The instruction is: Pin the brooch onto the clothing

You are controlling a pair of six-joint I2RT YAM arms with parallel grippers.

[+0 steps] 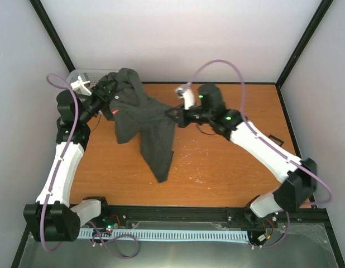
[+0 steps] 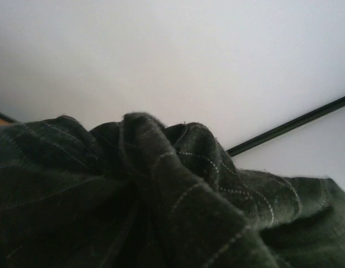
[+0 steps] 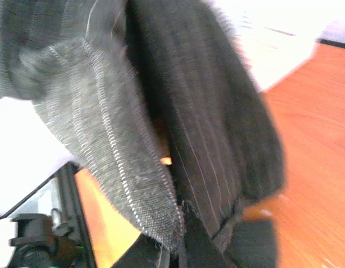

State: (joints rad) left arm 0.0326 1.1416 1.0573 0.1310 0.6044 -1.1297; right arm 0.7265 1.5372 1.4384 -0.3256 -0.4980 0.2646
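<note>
From where I stand, the shirt (image 1: 140, 114) hangs off the desk (image 1: 228, 167) between the two arms, over the far-left part of the top. Most of it is bunched high near the far-left corner, and one long tail drops toward the middle, where its tip seems to rest on the wood.

The right pincer (image 1: 173, 114) is clenched. It comes in from the right and bites a fold on the shirt's right edge. Its wrist view shows pinstriped cloth and a stitched hem running down into the dark fingers at the bottom. I take that grip to be for pulling the fabric out sideways, so a flat stretch opens up for pinning.

The left pincer (image 1: 107, 89) is buried in the heaped end of the shirt by the far-left corner. Its own camera sees only folds of dark cloth close in front and no fingers, so I cannot tell whether it is gripping or has let go. Either way the cloth sits up on it, which holds that end raised.

A small red tag (image 1: 115, 111) shows on the cloth just right of the left pincer. I cannot pick out the brooch anywhere, so I judge the pinning itself is not yet in hand. This looks like spreading the shirt first.
</note>
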